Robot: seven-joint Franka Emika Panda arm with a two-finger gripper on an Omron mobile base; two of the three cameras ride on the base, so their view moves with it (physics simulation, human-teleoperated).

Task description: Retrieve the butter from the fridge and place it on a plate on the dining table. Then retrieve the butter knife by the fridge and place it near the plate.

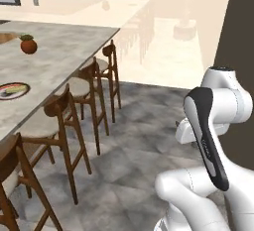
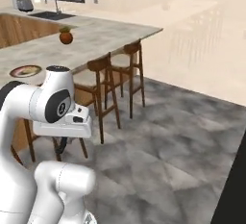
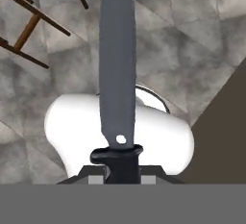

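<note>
Gripper point(image 3: 122, 172) is clamped on the dark handle of the butter knife point(image 3: 117, 69), whose long grey blade runs from 6 o'clock up to 12 o'clock in the hand view, hanging over the grey tiled floor point(image 3: 192, 40).

The plate point(image 1: 13, 90) lies on the dining table point(image 1: 59, 51) at 9 o'clock in the left base view, something pale lying on it, too small to name. A small terracotta pot with a green plant point(image 1: 28, 45) sits further along the surface, and wooden chairs point(image 1: 64, 121) line its near edge.

Risk: the grip sits at the handle end, so the long blade could swing or slip during the carry, or knock a chair back or the plate when set down.

No readable writing or brand shows anywhere.
</note>
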